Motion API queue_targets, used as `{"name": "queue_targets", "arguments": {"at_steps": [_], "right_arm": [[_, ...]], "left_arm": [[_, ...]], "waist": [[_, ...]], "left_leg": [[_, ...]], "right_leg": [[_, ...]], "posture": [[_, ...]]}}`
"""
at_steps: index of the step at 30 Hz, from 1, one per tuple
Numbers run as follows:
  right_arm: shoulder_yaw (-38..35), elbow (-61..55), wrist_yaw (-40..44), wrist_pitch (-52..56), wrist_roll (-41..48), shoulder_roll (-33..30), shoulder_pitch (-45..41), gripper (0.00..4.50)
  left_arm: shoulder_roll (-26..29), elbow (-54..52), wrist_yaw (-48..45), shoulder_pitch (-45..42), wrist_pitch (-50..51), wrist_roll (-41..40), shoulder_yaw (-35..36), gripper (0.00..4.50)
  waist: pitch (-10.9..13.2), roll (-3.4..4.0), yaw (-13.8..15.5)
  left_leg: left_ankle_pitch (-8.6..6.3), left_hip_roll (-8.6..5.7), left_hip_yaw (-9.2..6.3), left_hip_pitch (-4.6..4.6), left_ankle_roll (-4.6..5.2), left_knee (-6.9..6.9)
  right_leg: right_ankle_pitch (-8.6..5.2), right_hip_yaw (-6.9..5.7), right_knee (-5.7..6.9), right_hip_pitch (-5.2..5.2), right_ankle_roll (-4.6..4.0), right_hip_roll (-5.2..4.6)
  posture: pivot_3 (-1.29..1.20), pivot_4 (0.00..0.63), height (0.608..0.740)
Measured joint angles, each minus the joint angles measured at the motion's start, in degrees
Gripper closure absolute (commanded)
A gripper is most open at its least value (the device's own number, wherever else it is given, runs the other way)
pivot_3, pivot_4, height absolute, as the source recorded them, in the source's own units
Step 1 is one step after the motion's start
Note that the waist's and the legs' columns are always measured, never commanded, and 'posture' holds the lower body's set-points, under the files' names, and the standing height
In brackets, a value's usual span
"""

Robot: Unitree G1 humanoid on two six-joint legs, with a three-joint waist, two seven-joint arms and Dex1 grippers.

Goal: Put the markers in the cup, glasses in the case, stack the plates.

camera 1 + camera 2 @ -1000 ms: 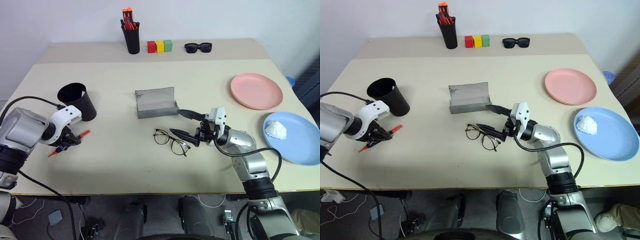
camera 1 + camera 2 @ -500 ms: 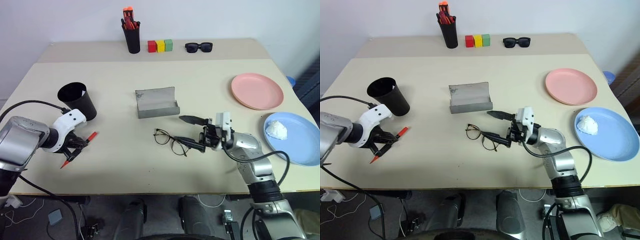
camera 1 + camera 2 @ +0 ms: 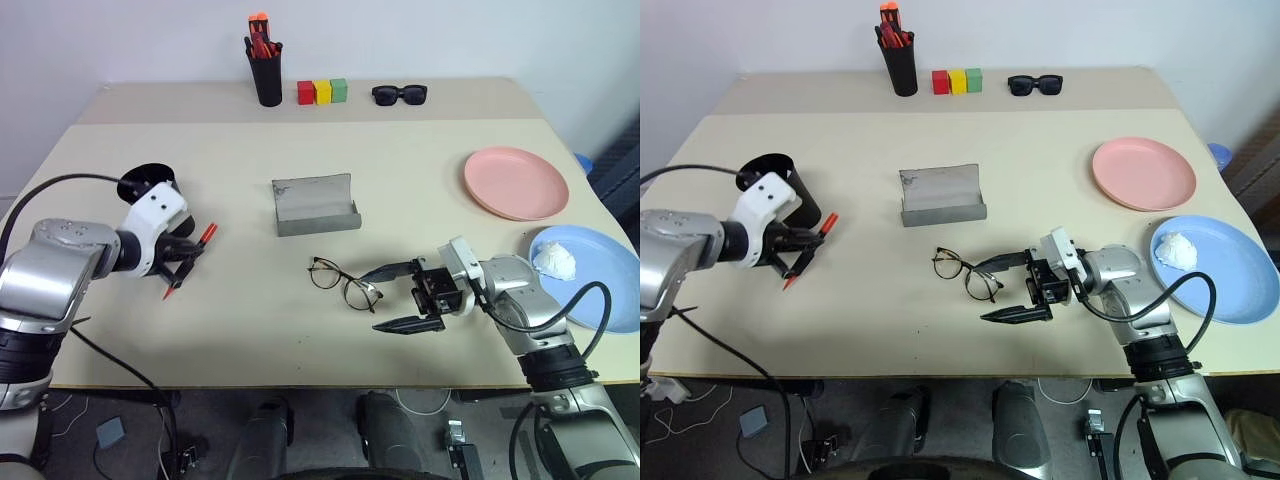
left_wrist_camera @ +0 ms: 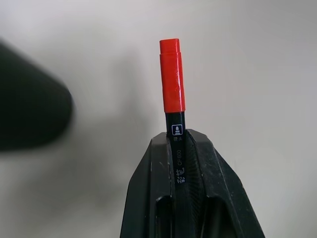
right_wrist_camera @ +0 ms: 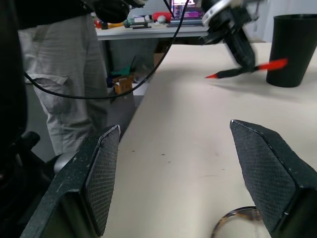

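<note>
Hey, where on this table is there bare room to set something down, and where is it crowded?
Free: the wide stretch between the grey case and the pink plate, and the near edge between the two arms. Crowded: around the glasses, where the open right gripper sits, and by the cup, where the left gripper holds a marker.

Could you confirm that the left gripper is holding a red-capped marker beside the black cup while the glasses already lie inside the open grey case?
Not quite: the glasses lie on the table in front of the case, not inside it, as the left eye view shows. The left gripper does hold a marker beside the cup.
</note>
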Motion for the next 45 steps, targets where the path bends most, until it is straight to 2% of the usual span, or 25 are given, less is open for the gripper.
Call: {"name": "queue_targets", "arguments": {"at_steps": [6,10,17,23,26,31,35,45], "right_arm": [[-1.5,6.3,-6.7,-2.2,-2.0,4.3,-6.1,0.85],[-3.7,10.5,-12.0,-2.7,-2.6,6.8,-11.5,0.85],[-5.2,15.2,-15.8,-5.7,-4.3,8.1,-13.8,0.85],[-6.1,19.4,-16.9,-7.6,-4.8,9.7,-15.7,0.85],[-6.7,22.0,-17.4,-8.1,-5.0,10.2,-17.0,0.85],[-6.8,25.4,-16.7,-10.1,-5.7,10.5,-17.8,0.85],[-7.1,27.6,-16.1,-11.6,-6.4,10.4,-18.3,0.85],[-7.6,28.7,-15.6,-13.2,-7.0,10.4,-18.9,0.85]], "left_arm": [[-14.2,1.1,16.1,-9.5,-13.4,1.7,7.6,4.44],[-20.3,4.7,27.8,-16.8,-20.7,4.6,10.2,4.44],[-19.7,13.3,40.9,-18.4,-29.5,12.7,11.8,4.44],[-20.1,13.5,45.9,-13.0,-32.4,15.0,14.0,4.44],[-22.8,12.2,46.9,-9.3,-32.0,14.7,14.2,4.44],[-25.5,8.0,47.6,-8.6,-29.6,13.6,14.1,4.44],[-26.7,4.3,47.7,-7.1,-28.4,13.5,13.8,4.44],[-28.3,2.8,47.7,-4.1,-26.3,13.5,13.7,4.44]], "waist": [[0.0,-0.08,0.6],[0.0,-0.09,0.4],[0.0,-0.08,0.4],[0.0,-0.07,0.3],[0.0,-0.08,0.4],[0.0,-0.11,0.4],[0.0,-0.1,0.1],[0.0,-0.1,0.4]], "left_leg": [[0.11,-0.03,-0.03,-0.05,-0.19,0.01],[0.12,-0.04,-0.04,-0.06,-0.21,-0.01],[0.12,-0.06,-0.03,-0.07,-0.21,-0.03],[0.13,-0.06,-0.02,-0.06,-0.23,-0.03],[0.14,-0.06,-0.04,-0.07,-0.24,-0.03],[0.14,-0.08,-0.05,-0.12,-0.25,0.0],[0.14,-0.07,-0.05,-0.08,-0.25,-0.04],[0.14,-0.07,-0.05,-0.09,-0.25,-0.02]], "right_leg": [[0.05,-0.01,-0.12,-0.01,0.01,-0.05],[0.1,-0.01,-0.18,-0.01,0.03,-0.05],[0.1,-0.01,-0.19,-0.03,0.04,-0.05],[0.12,0.0,-0.18,-0.03,0.05,-0.05],[0.12,-0.01,-0.18,-0.03,0.05,-0.05],[0.15,-0.01,-0.24,-0.02,0.1,-0.06],[0.15,-0.01,-0.21,-0.03,0.1,-0.05],[0.16,-0.01,-0.23,-0.01,0.09,-0.05]], "posture": [[0.0,0.15,0.74],[0.0,0.15,0.74],[0.0,0.15,0.74],[0.0,0.15,0.74],[0.0,0.15,0.74],[0.0,0.15,0.74],[0.0,0.15,0.74],[0.0,0.15,0.74]]}}
